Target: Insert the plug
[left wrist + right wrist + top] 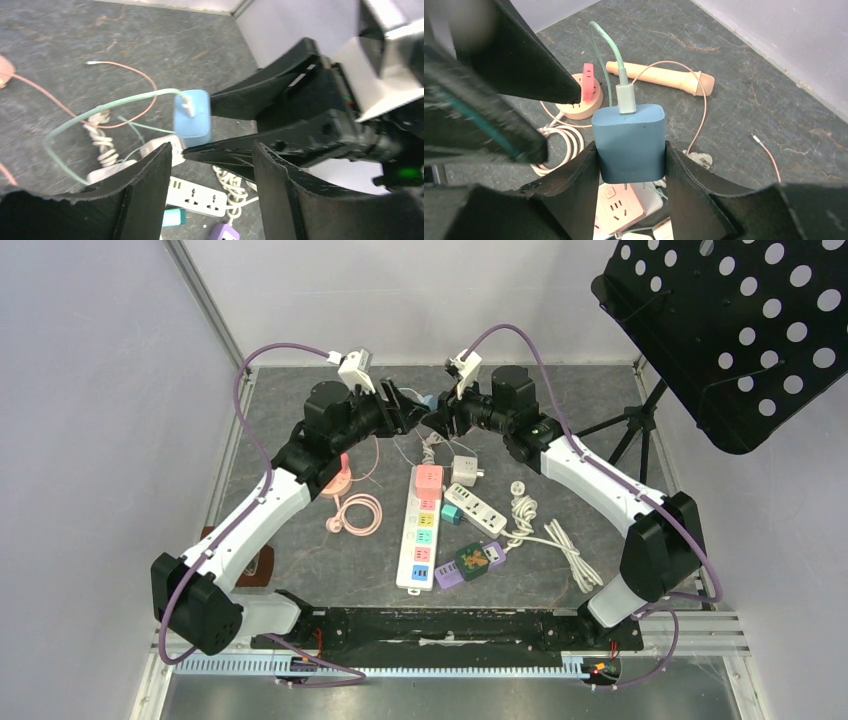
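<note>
My right gripper [630, 148] is shut on a blue charger plug [630, 142], gripping its two sides. A pale green cable [604, 50] runs from its top. Its two prongs point down, above the pink end socket [621, 202] of the multicolour power strip [423, 527]. In the top view the plug [428, 401] hangs above the table's far middle between both grippers. My left gripper [210, 165] is open and empty, facing the plug [192, 120] from close by; its dark fingers [524, 65] show at the left of the right wrist view.
A white power strip [475, 509] and a purple-green adapter [470, 563] lie right of the multicolour strip. A pink round socket [340, 480] and a coiled pink cable [358, 512] lie left. White cables [545, 535] lie right. A black perforated stand [740, 330] overhangs the far right.
</note>
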Available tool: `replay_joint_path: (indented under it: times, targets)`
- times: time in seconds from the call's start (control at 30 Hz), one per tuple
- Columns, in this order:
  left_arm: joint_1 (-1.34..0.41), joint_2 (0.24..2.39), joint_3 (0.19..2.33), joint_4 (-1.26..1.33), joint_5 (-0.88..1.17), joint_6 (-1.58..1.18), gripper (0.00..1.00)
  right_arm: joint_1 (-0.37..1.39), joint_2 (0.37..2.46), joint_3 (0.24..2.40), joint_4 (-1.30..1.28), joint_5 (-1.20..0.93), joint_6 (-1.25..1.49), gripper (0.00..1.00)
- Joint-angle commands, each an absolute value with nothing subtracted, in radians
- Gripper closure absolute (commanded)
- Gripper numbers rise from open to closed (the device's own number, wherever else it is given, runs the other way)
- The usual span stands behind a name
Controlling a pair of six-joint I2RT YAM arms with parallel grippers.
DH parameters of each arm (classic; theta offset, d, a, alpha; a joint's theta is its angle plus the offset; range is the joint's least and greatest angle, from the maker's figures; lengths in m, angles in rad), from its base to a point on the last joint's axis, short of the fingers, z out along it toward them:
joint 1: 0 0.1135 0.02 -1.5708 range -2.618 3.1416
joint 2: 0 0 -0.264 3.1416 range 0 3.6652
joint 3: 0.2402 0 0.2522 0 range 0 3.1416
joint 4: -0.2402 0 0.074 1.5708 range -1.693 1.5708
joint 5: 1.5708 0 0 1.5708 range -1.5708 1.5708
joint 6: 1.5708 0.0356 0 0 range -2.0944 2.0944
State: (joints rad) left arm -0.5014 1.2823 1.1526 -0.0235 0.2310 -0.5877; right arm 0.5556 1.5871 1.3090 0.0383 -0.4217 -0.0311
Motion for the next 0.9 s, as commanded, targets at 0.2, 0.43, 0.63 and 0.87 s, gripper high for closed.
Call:
replay_joint_path:
  times: [0.2, 0.43, 0.63, 0.87]
  targets:
    - [-0.502, 1.258, 1.177, -0.060, 0.111, -0.609, 0.43, 0.570, 1.585, 1.357, 0.123, -0.498, -0.087, 0.74]
    - [-0.501, 1.322, 1.234, -0.150, 0.135, -0.604, 0.42, 0.584, 1.585, 1.359, 0.123, -0.548, -0.095, 0.75]
    - [-0.501, 1.351, 1.257, -0.144, 0.220, -0.609, 0.53, 0.590, 1.592, 1.362, 0.108, -0.561, -0.097, 0.74]
    - [-0.501, 1.374, 1.264, -0.169, 0.259, -0.560, 0.98, 0.592, 1.608, 1.383, 0.054, -0.432, -0.068, 0.29]
